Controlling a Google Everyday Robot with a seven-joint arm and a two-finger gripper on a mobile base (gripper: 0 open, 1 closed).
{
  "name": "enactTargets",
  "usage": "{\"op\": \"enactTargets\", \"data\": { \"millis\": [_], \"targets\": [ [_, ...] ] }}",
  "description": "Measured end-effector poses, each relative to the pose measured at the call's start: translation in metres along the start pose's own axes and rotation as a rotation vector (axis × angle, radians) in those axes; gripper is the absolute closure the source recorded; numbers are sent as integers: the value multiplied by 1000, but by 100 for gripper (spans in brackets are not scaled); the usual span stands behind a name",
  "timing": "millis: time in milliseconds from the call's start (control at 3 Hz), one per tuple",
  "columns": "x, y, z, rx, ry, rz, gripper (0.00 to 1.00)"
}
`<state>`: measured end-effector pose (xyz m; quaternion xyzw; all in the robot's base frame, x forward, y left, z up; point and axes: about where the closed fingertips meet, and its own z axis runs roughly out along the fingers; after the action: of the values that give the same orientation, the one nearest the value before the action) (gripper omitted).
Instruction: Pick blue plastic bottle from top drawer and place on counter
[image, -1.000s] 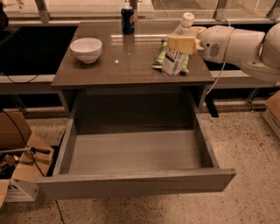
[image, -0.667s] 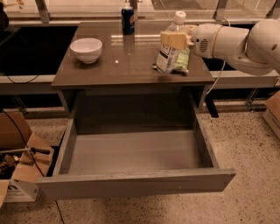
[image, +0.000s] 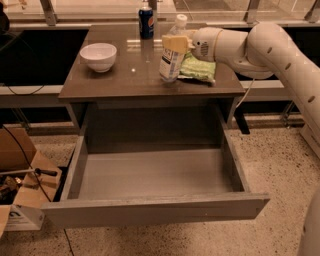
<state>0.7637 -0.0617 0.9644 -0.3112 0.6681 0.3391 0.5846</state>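
The blue plastic bottle (image: 172, 57), clear with a white cap and a white-and-dark label, is tilted over the right part of the counter (image: 125, 80). My gripper (image: 174, 44) reaches in from the right and is shut on the bottle's upper body. The bottle's base is at or just above the counter surface; I cannot tell if it touches. The top drawer (image: 150, 175) stands pulled open below the counter, and its flat bottom is bare.
A white bowl (image: 98, 56) sits on the counter's left. A dark blue soda can (image: 146, 21) stands at the back edge. A green chip bag (image: 197, 70) lies just right of the bottle. Cardboard boxes (image: 20, 175) sit on the floor at the left.
My gripper has carried the bottle leftward over the counter, from above the green bag to its left side, and a little lower.
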Motion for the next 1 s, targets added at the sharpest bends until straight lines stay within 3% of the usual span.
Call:
{"op": "enactTargets", "data": {
  "millis": [333, 667, 1000],
  "targets": [
    [3, -1, 36, -34, 8, 14, 100],
    [5, -1, 62, -59, 23, 10, 86],
    [6, -3, 79, -67, 43, -3, 62]
  ]
}}
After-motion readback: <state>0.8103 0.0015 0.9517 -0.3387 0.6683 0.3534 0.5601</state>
